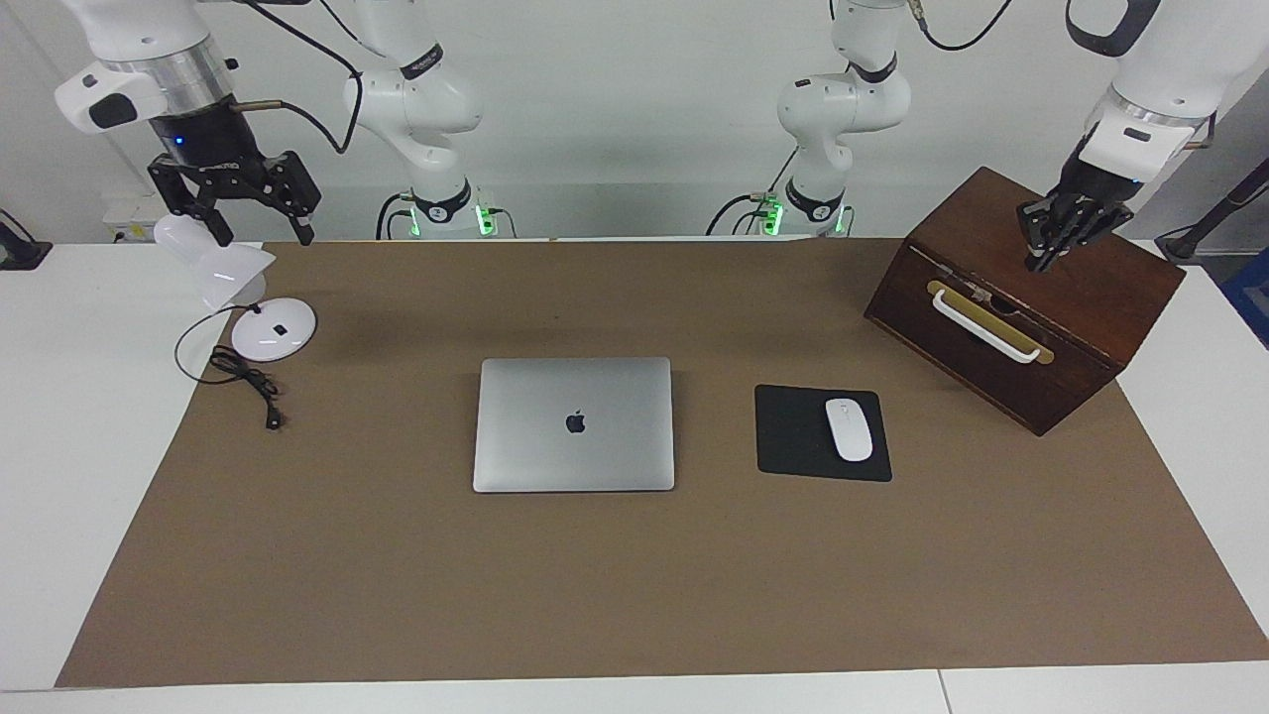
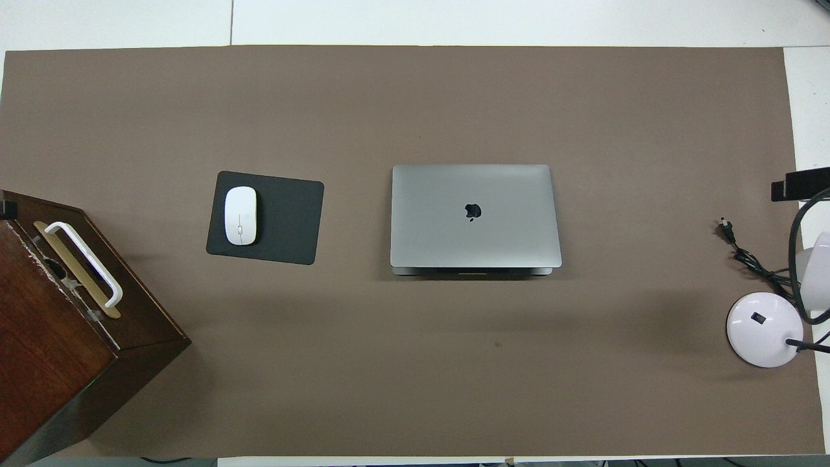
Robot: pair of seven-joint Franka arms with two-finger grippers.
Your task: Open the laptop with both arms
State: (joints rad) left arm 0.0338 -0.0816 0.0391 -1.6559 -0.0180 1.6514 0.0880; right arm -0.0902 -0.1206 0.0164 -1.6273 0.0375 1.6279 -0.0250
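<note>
The closed laptop (image 1: 574,424) lies mid-table beside the mousepad (image 1: 793,433). The left gripper (image 1: 1053,246), fingers pinched together, hangs over the wooden box (image 1: 1001,377); the right gripper (image 1: 260,230), spread wide, hangs over the lamp (image 1: 273,328). Both should approach the lid edge slowly.

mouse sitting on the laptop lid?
No, the white mouse rests on the black mousepad, which lies beside the closed laptop toward the left arm's end.

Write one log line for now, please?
laptop: closed | left gripper: shut, over wooden box | right gripper: open, over lamp
</note>
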